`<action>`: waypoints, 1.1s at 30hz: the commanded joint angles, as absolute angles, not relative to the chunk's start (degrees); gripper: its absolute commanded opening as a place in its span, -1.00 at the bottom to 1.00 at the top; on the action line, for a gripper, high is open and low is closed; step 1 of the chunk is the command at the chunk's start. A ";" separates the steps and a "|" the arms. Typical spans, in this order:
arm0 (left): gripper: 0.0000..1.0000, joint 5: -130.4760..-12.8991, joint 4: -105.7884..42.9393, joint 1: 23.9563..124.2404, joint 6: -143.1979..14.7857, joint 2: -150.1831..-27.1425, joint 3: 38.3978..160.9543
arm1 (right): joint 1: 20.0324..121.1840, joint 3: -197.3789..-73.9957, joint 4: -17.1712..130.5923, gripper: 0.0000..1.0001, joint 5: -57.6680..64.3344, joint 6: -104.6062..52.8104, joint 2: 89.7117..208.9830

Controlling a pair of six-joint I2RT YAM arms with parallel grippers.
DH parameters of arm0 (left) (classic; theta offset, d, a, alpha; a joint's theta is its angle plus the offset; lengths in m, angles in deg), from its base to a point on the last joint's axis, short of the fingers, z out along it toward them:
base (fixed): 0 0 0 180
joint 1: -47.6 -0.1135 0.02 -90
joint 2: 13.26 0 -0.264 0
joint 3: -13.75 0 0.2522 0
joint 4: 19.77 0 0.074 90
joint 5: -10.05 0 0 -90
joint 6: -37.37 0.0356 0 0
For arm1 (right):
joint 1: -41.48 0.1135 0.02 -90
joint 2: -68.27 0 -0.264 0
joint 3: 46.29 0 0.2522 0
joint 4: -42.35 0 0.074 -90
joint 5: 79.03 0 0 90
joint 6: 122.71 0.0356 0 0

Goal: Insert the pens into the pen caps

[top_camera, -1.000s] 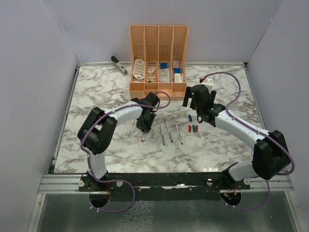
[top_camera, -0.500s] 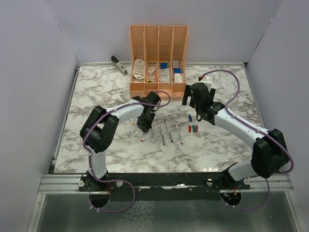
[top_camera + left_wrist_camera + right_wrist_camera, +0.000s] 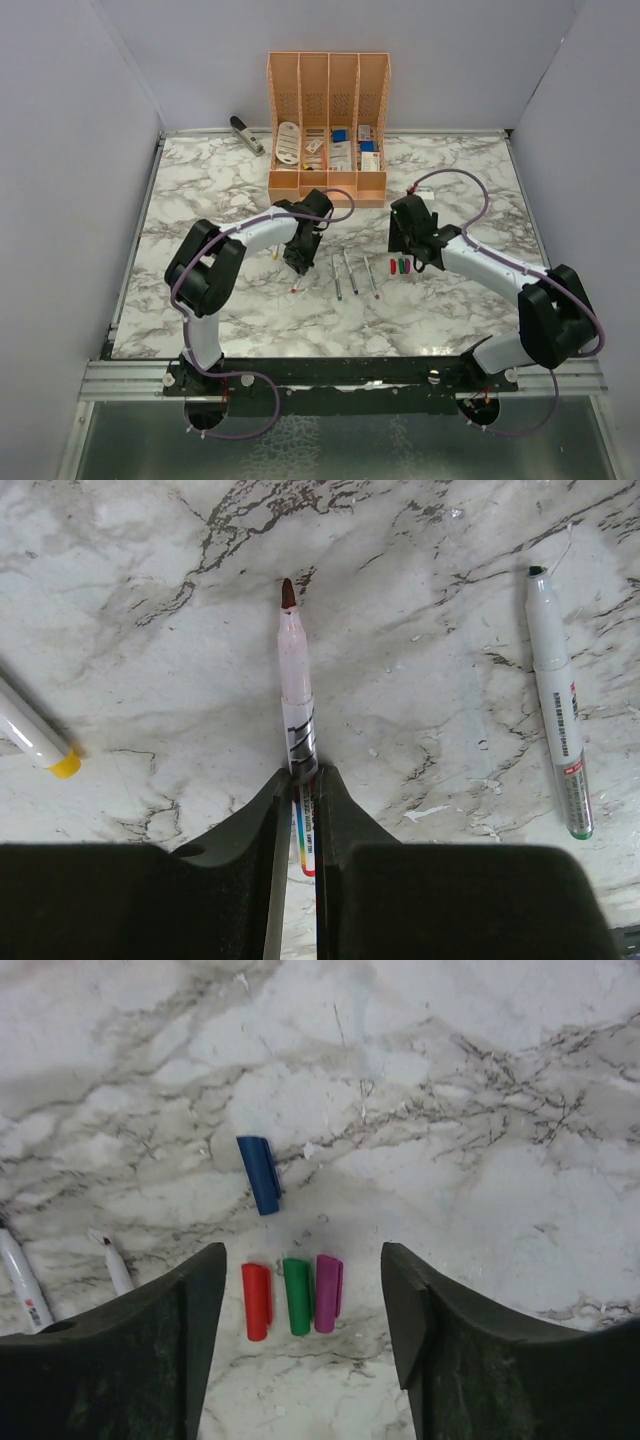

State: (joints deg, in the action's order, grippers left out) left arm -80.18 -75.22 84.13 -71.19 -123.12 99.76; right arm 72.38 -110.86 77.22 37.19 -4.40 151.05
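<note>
1. The marble-patterned desk (image 3: 200, 190) ended at a pale rim (image 3: 138, 230) on three sides, with plain grey walls (image 3: 80, 100) close behind it. Broad bare marble lay left of the left arm and toward the far right corner.
2. An orange slotted organizer (image 3: 328, 125) stood at the middle of the far edge with a grey stapler (image 3: 246, 134) just left of it, both well apart from the work.
3. The left hand (image 3: 300, 780) was narrow, its dark tapered tips pinched on the labelled barrel of the red-tipped pen (image 3: 293, 680), which pointed straight away from the wrist.
4. That pen had room on both sides. A green-tipped pen (image 3: 555, 705) lay well off to one side and a yellow-ended barrel (image 3: 35, 742) to the other, neither touching it.
5. Three loose pens (image 3: 350, 270) lay nearly parallel on the desk between the two hands.
6. The right hand (image 3: 303, 1252) stood wide and held nothing. Its blunt dark fingers (image 3: 180, 1350) flanked a row of the red cap (image 3: 256, 1301), green cap (image 3: 296, 1296) and magenta cap (image 3: 328, 1293).
7. The blue cap (image 3: 260, 1174) lay just beyond that row, apart and slightly tilted.
8. The pens were slim, smooth grey-white cylinders, the caps stubby glossy plastic, and the desk white with grey veining.
</note>
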 commanded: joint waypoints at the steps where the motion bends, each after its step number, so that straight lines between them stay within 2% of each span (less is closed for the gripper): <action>1: -1.00 -84.42 -66.23 84.51 -68.89 -128.44 95.64 | 72.20 -108.34 80.44 0.18 31.87 -4.12 148.93; 9: -1.00 -85.94 -65.72 84.47 -67.42 -120.39 96.90 | 73.57 -107.37 80.78 0.15 31.97 -5.35 145.96; 19: -1.00 -87.02 -57.79 83.99 -64.67 -106.52 92.73 | 76.03 -108.27 81.53 -0.24 30.99 -2.97 149.87; 27: -1.00 -79.64 -43.52 83.68 -61.73 -94.28 84.65 | 78.69 -109.63 81.69 -0.24 31.69 -1.52 154.76; 33: -1.00 -74.83 -40.52 83.59 -60.21 -90.07 82.10 | 78.83 -110.71 81.08 -0.32 31.68 -0.99 157.40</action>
